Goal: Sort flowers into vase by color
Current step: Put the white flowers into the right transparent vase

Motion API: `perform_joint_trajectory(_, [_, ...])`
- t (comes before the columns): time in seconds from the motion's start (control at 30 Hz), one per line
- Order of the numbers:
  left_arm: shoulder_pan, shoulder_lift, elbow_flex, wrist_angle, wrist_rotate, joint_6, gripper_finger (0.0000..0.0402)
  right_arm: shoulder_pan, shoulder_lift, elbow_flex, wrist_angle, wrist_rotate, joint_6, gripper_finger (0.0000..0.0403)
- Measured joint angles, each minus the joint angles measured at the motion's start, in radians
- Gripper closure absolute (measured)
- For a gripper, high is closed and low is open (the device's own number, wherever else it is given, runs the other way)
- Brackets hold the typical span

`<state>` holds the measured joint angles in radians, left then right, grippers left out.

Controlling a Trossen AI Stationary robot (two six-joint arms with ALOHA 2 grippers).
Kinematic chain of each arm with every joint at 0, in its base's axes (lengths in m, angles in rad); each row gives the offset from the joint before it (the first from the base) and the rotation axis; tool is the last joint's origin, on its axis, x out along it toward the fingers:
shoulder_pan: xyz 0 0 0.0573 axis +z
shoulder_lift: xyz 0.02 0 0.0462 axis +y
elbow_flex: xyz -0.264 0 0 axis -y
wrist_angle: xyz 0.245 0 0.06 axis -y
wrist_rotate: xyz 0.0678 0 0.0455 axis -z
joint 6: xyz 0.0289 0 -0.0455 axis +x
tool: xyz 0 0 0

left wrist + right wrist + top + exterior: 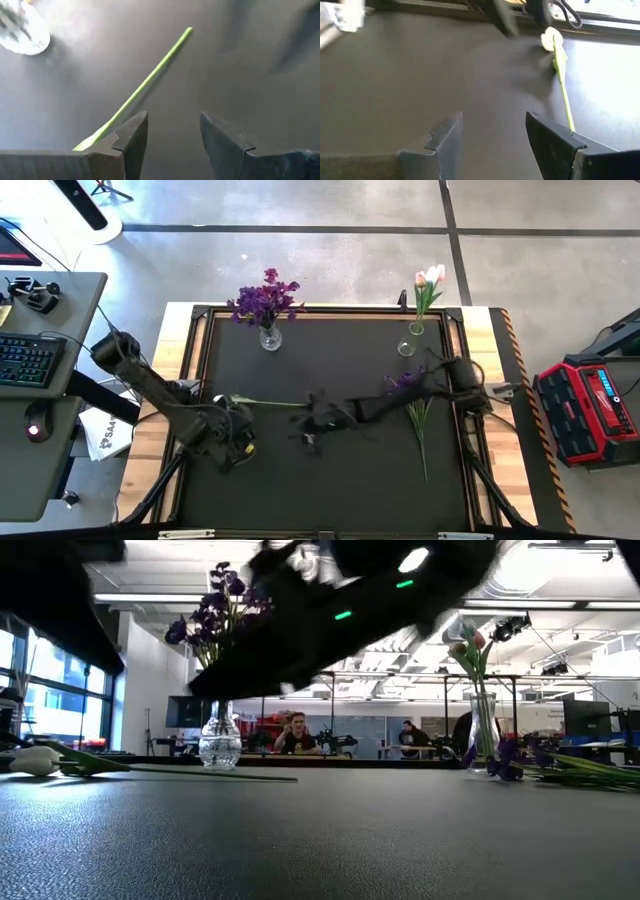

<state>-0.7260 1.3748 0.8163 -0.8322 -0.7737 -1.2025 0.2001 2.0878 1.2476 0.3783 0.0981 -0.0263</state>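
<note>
A white tulip (232, 399) lies flat on the dark mat, its green stem (275, 404) running toward the table's right. My left gripper (243, 415) hovers open near the head end; the stem (145, 82) passes beside one finger (134, 142). My right gripper (312, 422) is open at the stem's free end, facing the tulip head (551, 39). A vase of purple flowers (268, 305) stands at the far left, and a vase of pink and white tulips (427, 285) at the far right. A purple flower (405, 381) lies on the mat with loose green stems (421, 425).
The mat's raised frame (200, 340) borders the work area. The right arm (440, 380) stretches across the lying purple flower. Beyond the table, a desk with a keyboard (28, 360) stands to the left and a red case (590, 405) to the right. People sit far off (296, 735).
</note>
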Motion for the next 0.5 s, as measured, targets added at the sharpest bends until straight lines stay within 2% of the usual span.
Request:
perform_joint_trajectory(0.2, [-0.130, -0.001, 0.095, -0.160, -0.042, -0.081, 0.0232, -0.074, 0.206, 0.338, -0.208, 0.008, -0.008, 0.0199])
perform_joint_trajectory(0.33, [-0.204, 0.006, 0.095, -0.178, -0.051, -0.181, 0.0232, -0.115, 0.329, 0.553, -0.315, 0.007, 0.017, 0.0200])
perform_joint_trajectory(0.5, [-0.277, 0.035, 0.096, -0.177, -0.119, -0.265, 0.0232, -0.159, 0.462, 0.786, -0.477, -0.002, 0.006, 0.0222])
